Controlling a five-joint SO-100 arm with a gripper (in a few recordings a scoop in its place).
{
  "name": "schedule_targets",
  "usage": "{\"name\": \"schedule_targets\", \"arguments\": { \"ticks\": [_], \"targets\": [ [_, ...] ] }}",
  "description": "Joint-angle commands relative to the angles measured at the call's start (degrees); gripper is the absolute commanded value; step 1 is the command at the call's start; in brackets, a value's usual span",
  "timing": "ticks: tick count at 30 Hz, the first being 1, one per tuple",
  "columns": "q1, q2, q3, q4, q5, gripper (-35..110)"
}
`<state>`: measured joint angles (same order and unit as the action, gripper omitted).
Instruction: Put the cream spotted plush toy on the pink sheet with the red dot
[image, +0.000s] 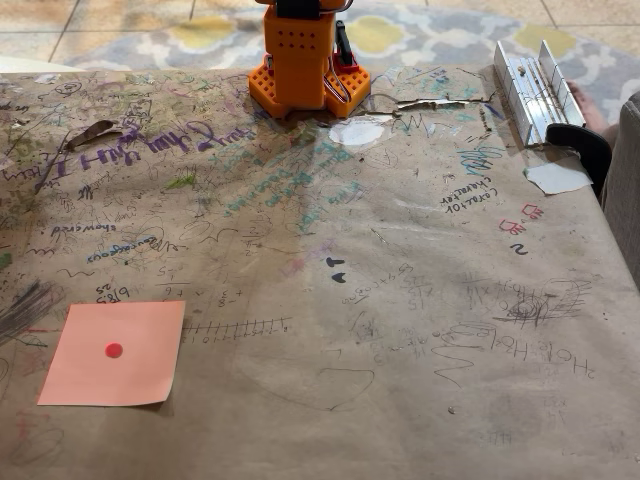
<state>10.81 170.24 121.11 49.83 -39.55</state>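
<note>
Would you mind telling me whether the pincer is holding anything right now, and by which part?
That cannot be told: of the arm, this fixed view takes in just the orange base. The pink sheet lies bare on the table.

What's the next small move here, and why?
Probably hold and locate the toy first. The pink sheet lies bare at the table's lower left in the fixed view, and the orange arm base stands at the far edge, so there is nothing to reach for.

The pink sheet with the red dot (112, 353) lies at the tabletop's (400, 300) front left. The arm's base (308, 62) stands at the back (a metal bracket (532, 85) to its right).
</note>
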Motion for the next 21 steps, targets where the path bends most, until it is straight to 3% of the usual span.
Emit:
{"name": "schedule_targets", "arguments": {
  "ticks": [1, 8, 14, 17, 21],
  "targets": [
    [1.14, -0.18, -7.21, -4.57, -0.53, 0],
    [1.14, -4.31, -7.91, -4.66, 0.09, 0],
    [6.15, -43.15, -44.65, 9.05, 2.20, 9],
    [7.29, -51.24, -42.45, 7.47, -4.66, 16],
    [10.37, -48.52, -23.47, -7.73, -10.46, 19]
  ]
}}
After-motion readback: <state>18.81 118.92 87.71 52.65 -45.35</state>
